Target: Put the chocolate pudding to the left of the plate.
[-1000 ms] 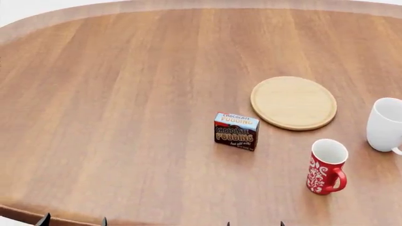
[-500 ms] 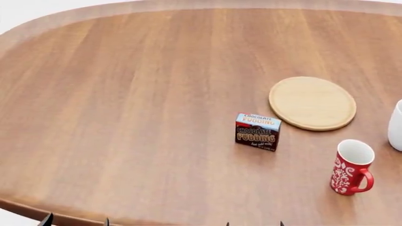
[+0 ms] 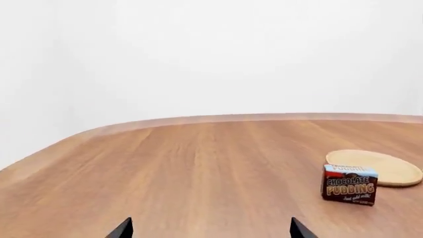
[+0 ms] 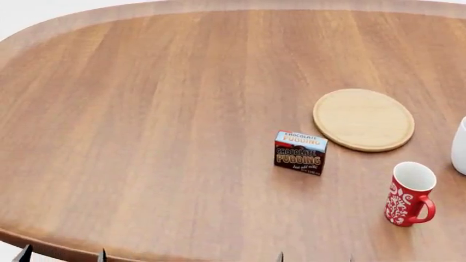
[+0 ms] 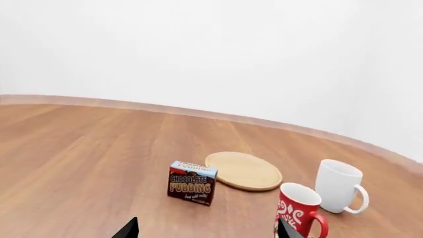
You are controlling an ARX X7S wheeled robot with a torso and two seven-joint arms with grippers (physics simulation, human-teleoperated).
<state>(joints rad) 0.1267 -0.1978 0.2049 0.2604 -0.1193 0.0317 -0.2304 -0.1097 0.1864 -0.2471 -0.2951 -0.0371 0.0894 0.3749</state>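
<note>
The chocolate pudding box point(image 4: 300, 152) stands upright on the wooden table point(image 4: 145, 109), just left of and nearer than the pale round plate point(image 4: 363, 119). It also shows in the left wrist view point(image 3: 349, 184) beside the plate point(image 3: 383, 166), and in the right wrist view point(image 5: 192, 182) in front of the plate point(image 5: 244, 170). My left gripper point(image 3: 208, 231) is open and empty at the near table edge; its tips show in the head view point(image 4: 62, 255). My right gripper point(image 5: 206, 229) is open and empty, also at the near edge point(image 4: 315, 257).
A red patterned mug point(image 4: 408, 193) stands near and to the right of the pudding, also in the right wrist view point(image 5: 298, 210). A white mug point(image 4: 460, 146) stands at the right edge, behind the red one point(image 5: 338, 186). The table's curved rim runs along the near left.
The head view has barely shifted, so the pudding, plate and mugs sit almost where they did a second ago. The left gripper tips have moved left and the right tips slightly right along the lower edge.
</note>
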